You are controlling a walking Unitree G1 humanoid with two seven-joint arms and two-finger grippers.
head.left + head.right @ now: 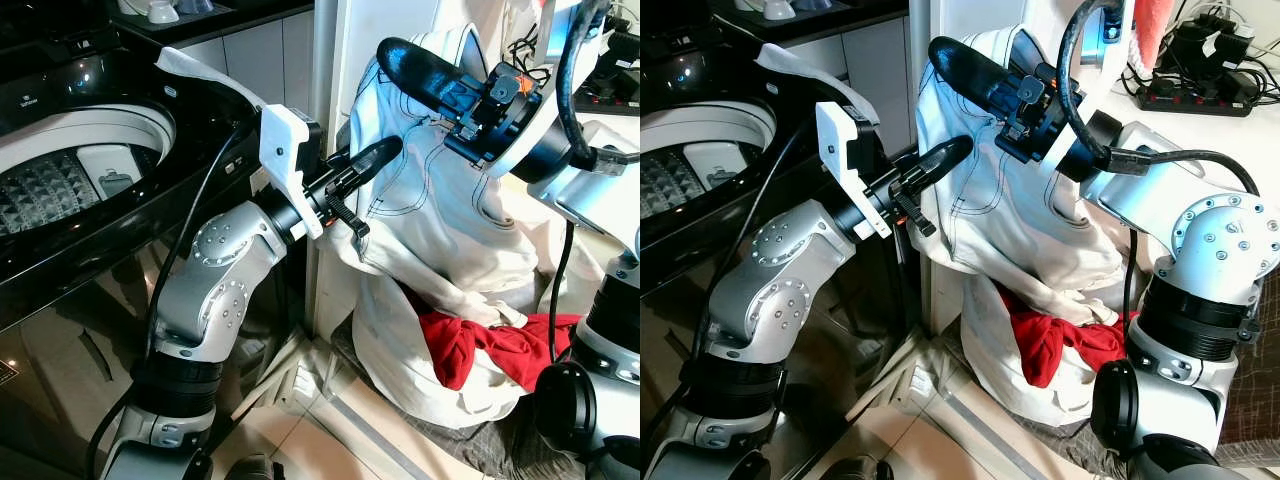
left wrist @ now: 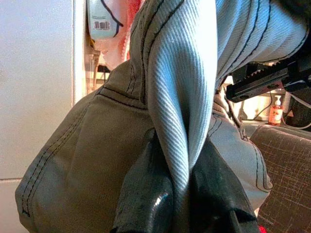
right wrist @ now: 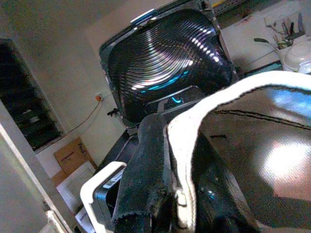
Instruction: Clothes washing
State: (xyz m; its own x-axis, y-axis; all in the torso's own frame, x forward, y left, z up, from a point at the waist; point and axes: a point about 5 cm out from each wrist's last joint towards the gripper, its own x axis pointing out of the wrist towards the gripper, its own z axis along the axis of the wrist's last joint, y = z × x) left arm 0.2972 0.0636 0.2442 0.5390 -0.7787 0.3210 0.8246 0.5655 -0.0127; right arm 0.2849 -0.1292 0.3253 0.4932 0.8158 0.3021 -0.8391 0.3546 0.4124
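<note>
a pair of white jeans (image 1: pixel 440 210) is held up between both arms, beside the open top-loading washing machine (image 1: pixel 90 160) and above a laundry heap holding a red garment (image 1: pixel 480 345). the left gripper (image 1: pixel 372 158) is pinched on a fold of the denim, and the right gripper (image 1: pixel 430 75) is clamped on the waistband. much fabric hangs below; it could be snagged on the machine's rim or dragged with the heap if not lifted high enough, and a thin pinch could be lost.
</note>
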